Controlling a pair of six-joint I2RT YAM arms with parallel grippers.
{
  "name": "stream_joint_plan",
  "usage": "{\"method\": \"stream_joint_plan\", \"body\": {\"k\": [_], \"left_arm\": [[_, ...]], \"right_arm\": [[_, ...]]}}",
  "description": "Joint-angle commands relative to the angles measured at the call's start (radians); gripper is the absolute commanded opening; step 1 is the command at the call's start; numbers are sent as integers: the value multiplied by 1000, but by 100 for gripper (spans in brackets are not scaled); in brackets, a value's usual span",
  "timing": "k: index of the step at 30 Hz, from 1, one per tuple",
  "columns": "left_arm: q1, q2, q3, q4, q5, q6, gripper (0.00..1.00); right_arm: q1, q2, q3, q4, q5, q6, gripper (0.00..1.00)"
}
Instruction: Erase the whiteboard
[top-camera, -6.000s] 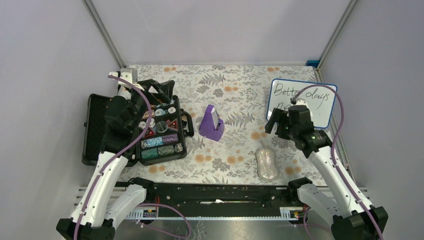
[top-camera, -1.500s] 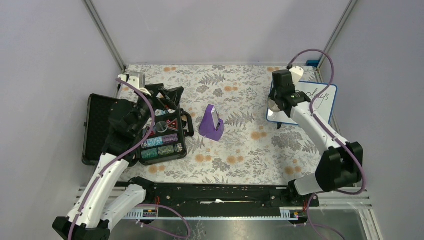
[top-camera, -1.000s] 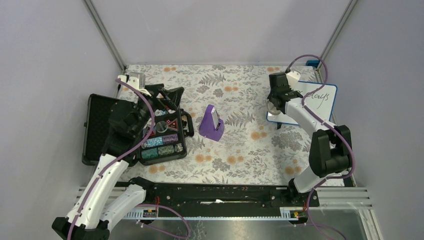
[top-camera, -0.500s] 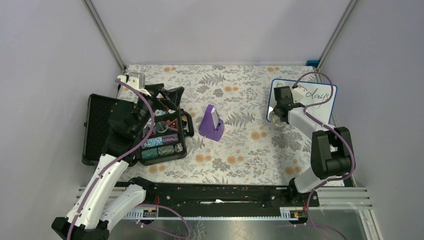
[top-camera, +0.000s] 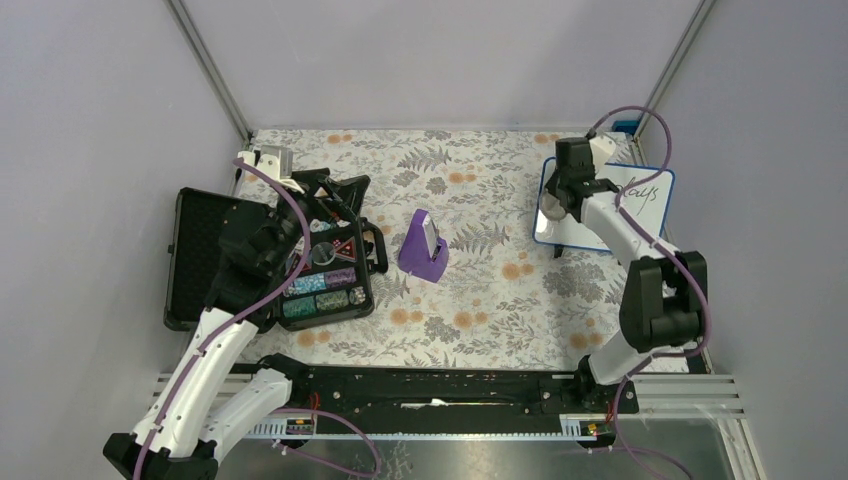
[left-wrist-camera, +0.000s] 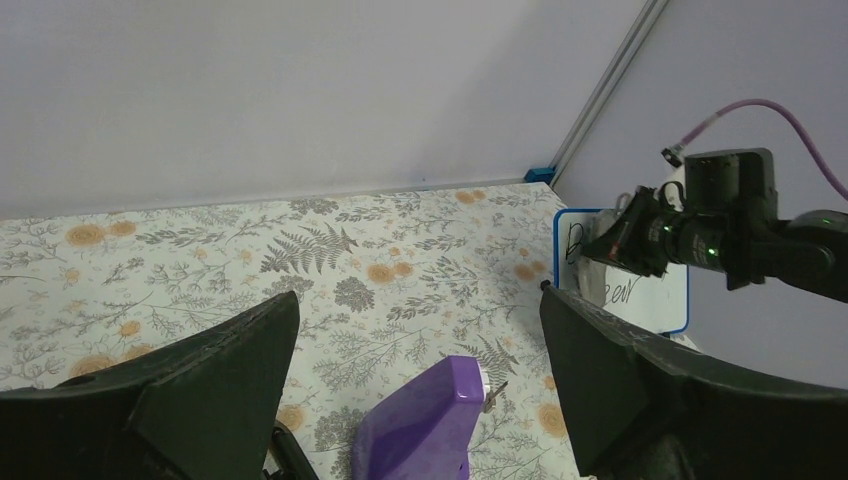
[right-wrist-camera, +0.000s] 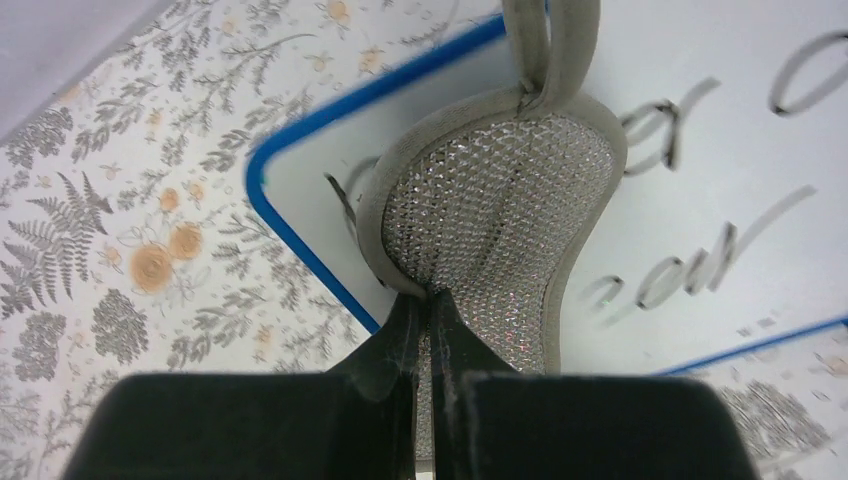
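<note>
The whiteboard (top-camera: 645, 215), blue-rimmed, lies at the table's far right with black handwriting partly left on it. My right gripper (top-camera: 562, 200) is shut on a silvery sparkly eraser pad (right-wrist-camera: 495, 215) and holds it flat on the board's left part. In the right wrist view the shut gripper (right-wrist-camera: 428, 300) pinches the pad's near edge, with letters on the whiteboard (right-wrist-camera: 700, 180) to its right. My left gripper (top-camera: 325, 190) hovers open over the black case, nothing between its fingers (left-wrist-camera: 200, 390). The left wrist view shows the whiteboard (left-wrist-camera: 655, 305) far off to the right.
A purple wedge-shaped object (top-camera: 424, 245) stands mid-table. An open black case (top-camera: 195, 260) holding several coloured pieces lies at the left under my left arm. Grey walls close in the flowered table on three sides; a blue clip (top-camera: 625, 126) sits in the far right corner.
The right gripper has slid the pad down along the board's left side and back up toward its top left. More of the writing is gone. The left arm stayed put.
</note>
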Motion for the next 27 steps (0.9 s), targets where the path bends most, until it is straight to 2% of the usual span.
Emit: {"method": "stream_joint_plan", "body": {"k": [1,5,11,17,22,27], "left_arm": [[-4,-6,2,57,-7,3,99],[-4,-3,1,57,-10,5,99],[-10,-10,1,57,-12,5,99],[-19,-13,-1,58,-12,6,99],[-23,-14,-1,59,-7,6,99],[-24,-13,0,59,-6,6,99]], "right_arm": [[10,110,102,-14,-44,4,0],[7,125,44,-13,9,69,0],[-26,112,-143,11,22,119,0],[-52,12,-259,12,41,103,0],[-58,-88,-254,-5,41,65,0],[-56,-158,-165,28,-90,3,0]]}}
